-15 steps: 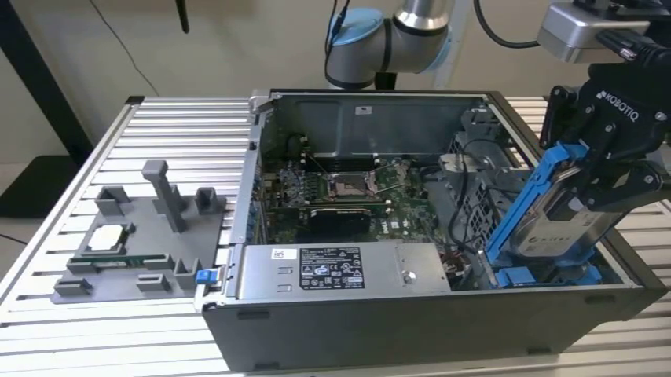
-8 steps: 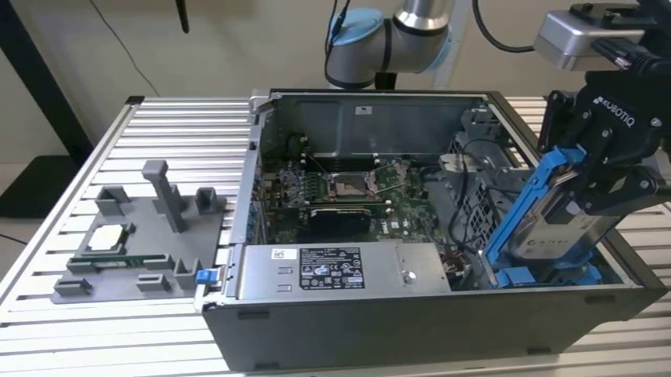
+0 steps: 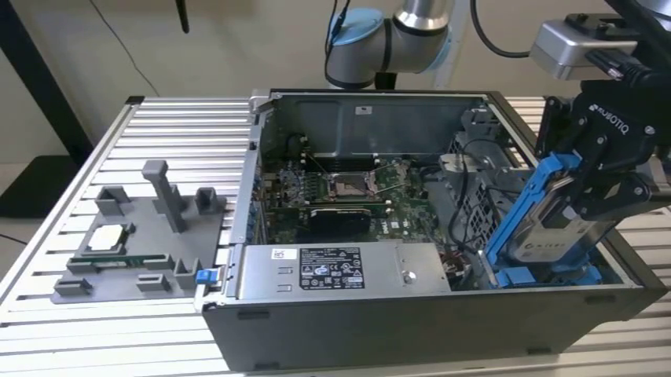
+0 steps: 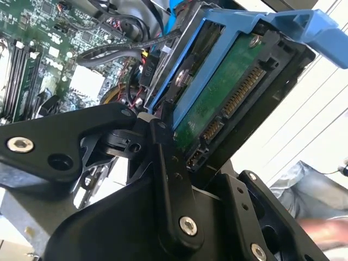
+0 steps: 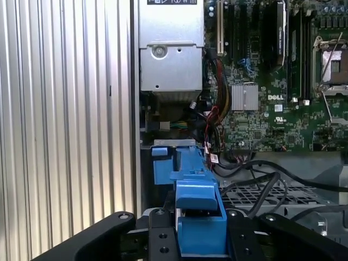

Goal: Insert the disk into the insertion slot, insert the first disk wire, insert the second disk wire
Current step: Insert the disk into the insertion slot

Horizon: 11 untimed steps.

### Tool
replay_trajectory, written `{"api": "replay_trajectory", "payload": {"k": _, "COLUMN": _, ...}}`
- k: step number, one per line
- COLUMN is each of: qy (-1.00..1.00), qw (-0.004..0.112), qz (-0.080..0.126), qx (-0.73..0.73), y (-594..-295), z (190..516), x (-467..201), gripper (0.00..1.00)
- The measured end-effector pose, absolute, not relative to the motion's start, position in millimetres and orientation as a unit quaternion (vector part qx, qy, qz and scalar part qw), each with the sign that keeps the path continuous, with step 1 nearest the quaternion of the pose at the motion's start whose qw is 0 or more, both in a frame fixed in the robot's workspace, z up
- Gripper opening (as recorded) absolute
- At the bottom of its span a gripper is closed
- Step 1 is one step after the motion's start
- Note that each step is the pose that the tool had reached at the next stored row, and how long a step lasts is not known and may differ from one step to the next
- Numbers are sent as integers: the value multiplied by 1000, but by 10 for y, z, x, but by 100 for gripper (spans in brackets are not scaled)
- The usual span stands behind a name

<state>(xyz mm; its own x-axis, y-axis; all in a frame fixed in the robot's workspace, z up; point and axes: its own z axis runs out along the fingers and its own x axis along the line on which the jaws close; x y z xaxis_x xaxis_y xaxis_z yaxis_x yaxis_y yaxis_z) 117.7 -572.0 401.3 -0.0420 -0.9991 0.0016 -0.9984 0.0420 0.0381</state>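
**Disk pinched in claw, tilted over slot**

Claw (image 3: 583, 206) first: I read it as pressed together on the disk (image 3: 548, 236), black fingers (image 4: 163, 163) bearing on the long sides of the blue carrier (image 3: 537, 188). The disk hangs steeply tilted at the exterior view's right end of the case (image 3: 419, 334), with its lower end down by the slot (image 3: 551, 276). I can't tell whether the two touch.

In the second wrist view its underside faces me, showing a bare green board (image 4: 217, 103) with a connector (image 4: 242, 89) along one edge. I judge the drive dense and stiff for its size. The carrier around it is likely springy and smooth, so the load could creep in a loose pinch. The board and connector look like the fragile parts, so hold belongs on the carrier's rails, as it is now, never on that face.

Farther out, loose black cables (image 5: 255, 182) lie just beside the bay. The power supply (image 3: 335, 269) sits next along the case wall, with the motherboard (image 3: 335, 196) behind it.
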Motion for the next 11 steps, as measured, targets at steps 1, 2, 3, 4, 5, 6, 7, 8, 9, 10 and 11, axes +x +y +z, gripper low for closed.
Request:
{"api": "replay_trajectory", "payload": {"k": 1, "qy": -722, "qw": 14, "qz": -13, "qx": 692, "y": -5721, "z": 4013, "x": 1177, "gripper": 0}}
{"api": "replay_trajectory", "payload": {"k": 2, "qy": -722, "qw": 14, "qz": -13, "qx": 692, "y": -5721, "z": 4013, "x": 1177, "gripper": 0}}
{"api": "replay_trajectory", "payload": {"k": 3, "qy": -722, "qw": 14, "qz": -13, "qx": 692, "y": -5720, "z": 4012, "x": 1177, "gripper": 0}}
{"api": "replay_trajectory", "payload": {"k": 4, "qy": -722, "qw": 14, "qz": -13, "qx": 692, "y": -5720, "z": 4012, "x": 1177, "gripper": 0}}
{"api": "replay_trajectory", "payload": {"k": 5, "qy": -722, "qw": 14, "qz": -13, "qx": 692, "y": -5720, "z": 4011, "x": 1177, "gripper": 0}}
{"api": "replay_trajectory", "payload": {"k": 6, "qy": -722, "qw": 14, "qz": -13, "qx": 692, "y": -5720, "z": 4007, "x": 1177, "gripper": 0}}
{"api": "replay_trajectory", "payload": {"k": 7, "qy": -722, "qw": 14, "qz": -13, "qx": 692, "y": -5720, "z": 3997, "x": 1177, "gripper": 0}}
{"api": "replay_trajectory", "payload": {"k": 8, "qy": -722, "qw": 14, "qz": -13, "qx": 692, "y": -5721, "z": 3981, "x": 1177, "gripper": 0}}
{"api": "replay_trajectory", "payload": {"k": 9, "qy": -722, "qw": 14, "qz": -13, "qx": 692, "y": -5721, "z": 3964, "x": 1177, "gripper": 0}}
{"api": "replay_trajectory", "payload": {"k": 10, "qy": -722, "qw": 14, "qz": -13, "qx": 692, "y": -5720, "z": 3948, "x": 1177, "gripper": 0}}
{"api": "replay_trajectory", "payload": {"k": 11, "qy": -722, "qw": 14, "qz": -13, "qx": 692, "y": -5720, "z": 3936, "x": 1177, "gripper": 0}}
